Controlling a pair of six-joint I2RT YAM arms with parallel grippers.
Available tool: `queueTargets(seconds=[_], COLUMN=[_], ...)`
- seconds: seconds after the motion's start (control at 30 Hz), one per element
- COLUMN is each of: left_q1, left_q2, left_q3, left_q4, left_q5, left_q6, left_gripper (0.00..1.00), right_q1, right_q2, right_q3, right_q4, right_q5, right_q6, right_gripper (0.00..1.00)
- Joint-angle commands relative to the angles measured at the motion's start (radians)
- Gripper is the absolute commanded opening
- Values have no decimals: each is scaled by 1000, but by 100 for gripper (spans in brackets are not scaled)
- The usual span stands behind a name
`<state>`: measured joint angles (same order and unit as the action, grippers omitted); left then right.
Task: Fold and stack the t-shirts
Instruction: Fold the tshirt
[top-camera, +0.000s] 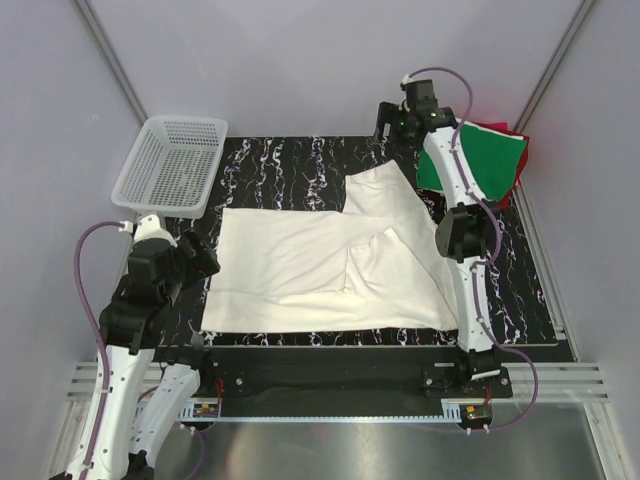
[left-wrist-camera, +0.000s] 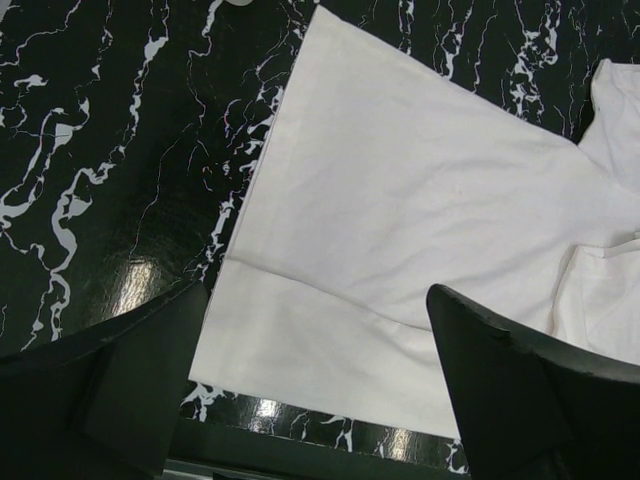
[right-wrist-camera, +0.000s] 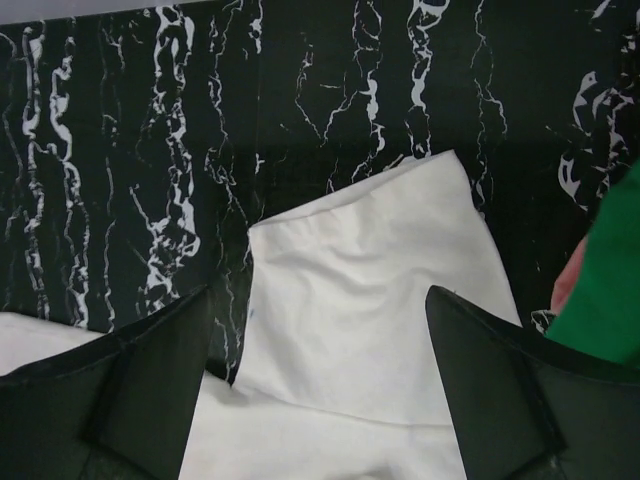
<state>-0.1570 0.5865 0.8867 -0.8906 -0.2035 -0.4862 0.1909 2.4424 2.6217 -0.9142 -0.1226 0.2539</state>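
Black tabletop (top-camera: 270, 165) veined with white, closed in by pale grey walls (top-camera: 300, 60).

At the left gripper (top-camera: 203, 258): jaws wide apart, nothing between them, poised at the left edge of the cream-white t-shirt (top-camera: 300, 265). Through the left wrist camera, two dark fingers (left-wrist-camera: 110, 390) framing the shirt's near left corner, with a straight fold line crossing the cloth just beyond them. Not touching the fabric but held above it.

At the right gripper (top-camera: 385, 122): likewise spread open and empty, reached out to the far side of the table. Below it in the right wrist view, the tip of a sleeve (right-wrist-camera: 370, 300), pointing toward the back edge and lying flat on the black surface.

Outward from both: cream-white t-shirt spread over the middle of the table, a broad smooth panel on the left, creased and doubled over toward the right. Long slanted edge running from the sleeve down to the near right corner, close by the right arm's base.

Further right, at the far right corner: green t-shirt (top-camera: 490, 160), partly hidden behind the right arm, lying on top of a red t-shirt (top-camera: 500, 127) with only a rim of red showing past it. Green cloth just beside the sleeve, a strip of tabletop between the two.

At the far left corner: white mesh basket (top-camera: 172, 165), sitting apart from the cream shirt and just beyond the left arm.
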Motion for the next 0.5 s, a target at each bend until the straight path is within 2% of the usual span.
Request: queueTargets(seconds=[0.0,0.1,0.27,0.47], left_q1=[5,5,5,5], left_q2=[-8,-5,-4,-2], left_q3=[-11,-9,-11,-11], left_q4=[58,55,56,51], left_q5=[-19,-19,-14,-22], left_q6=[14,12,12,9], left_gripper=[99,99,99,99], right_q1=[25,25,25,13], right_q2=[79,66,220,293], right_q3=[144,14,155,116], right_q4=[18,197,228,340], right_q5=[81,119,196,228], right_q6=[-61,-80,-143,-153], right_gripper=[92,91,87,78])
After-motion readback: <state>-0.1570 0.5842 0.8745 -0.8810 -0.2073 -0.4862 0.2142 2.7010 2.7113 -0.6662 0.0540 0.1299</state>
